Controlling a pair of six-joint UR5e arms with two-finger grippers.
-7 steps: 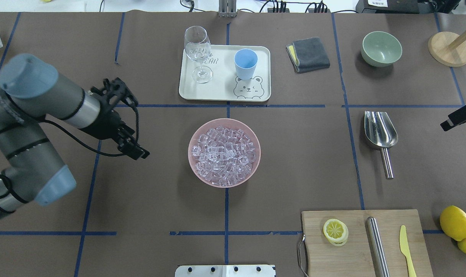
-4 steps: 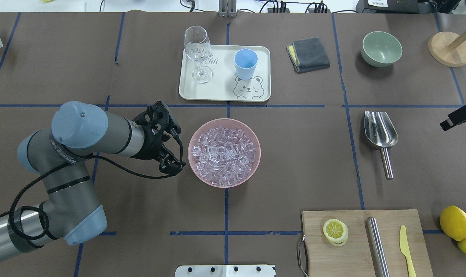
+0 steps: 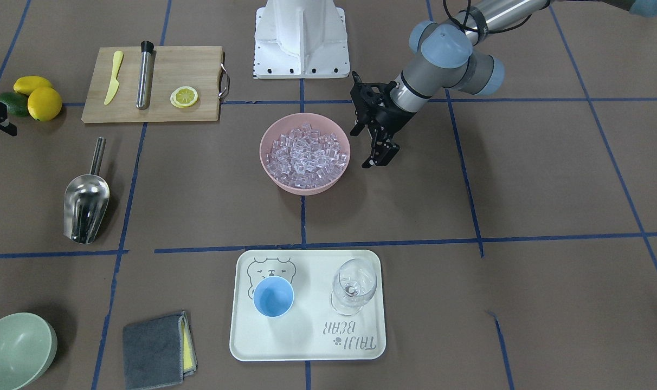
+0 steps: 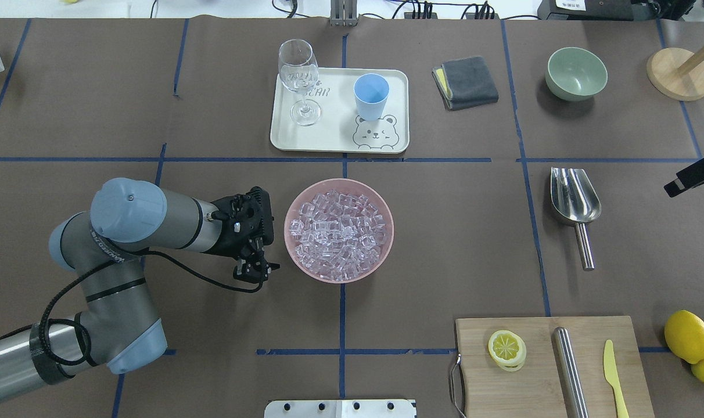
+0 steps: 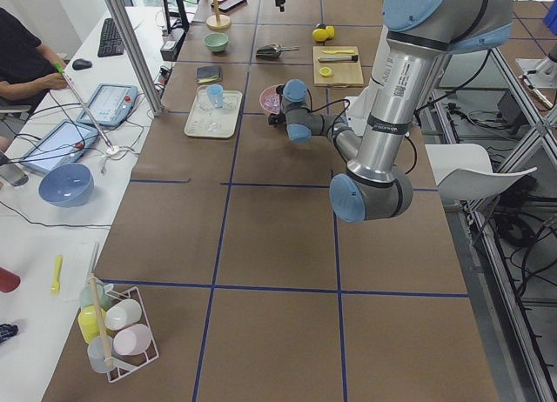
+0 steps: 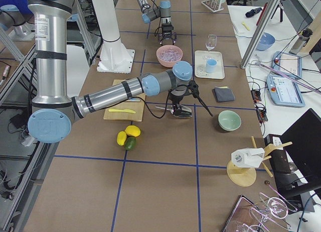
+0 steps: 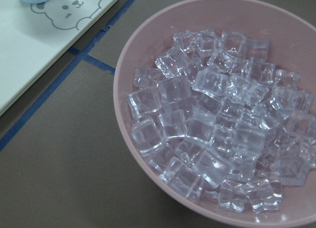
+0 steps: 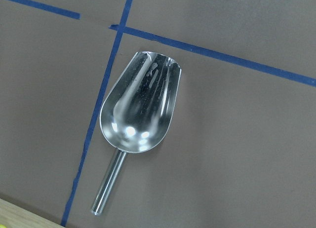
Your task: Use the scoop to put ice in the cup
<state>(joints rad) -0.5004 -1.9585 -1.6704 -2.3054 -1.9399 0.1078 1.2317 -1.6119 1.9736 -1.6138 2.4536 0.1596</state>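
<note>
Hovering just beside the pink bowl (image 4: 288, 232), the left gripper (image 4: 253, 268) points down at the table with its fingers apparently somewhat parted and nothing between them. From that spot it could probably brace the bowl while the scooping is done. Its wrist camera looks straight into the heaped ice (image 4: 339, 229), which all sits in the bowl. The scoop (image 4: 574, 200) lies flat on the table, well off to the robot's right, hollow side up and its thin handle toward the robot, which should suit a grab from above. The right gripper (image 4: 692, 176) hangs near it with its camera looking down on the whole scoop, likely lining up on the handle. Only a black sliver of it shows at the top view's edge, but its fingers stand wide open. The cup (image 4: 371, 96) stands upright and empty on the white tray (image 4: 334, 139), beyond the bowl and beside a wine glass (image 4: 298, 81), so the pour would be a short carry.
</note>
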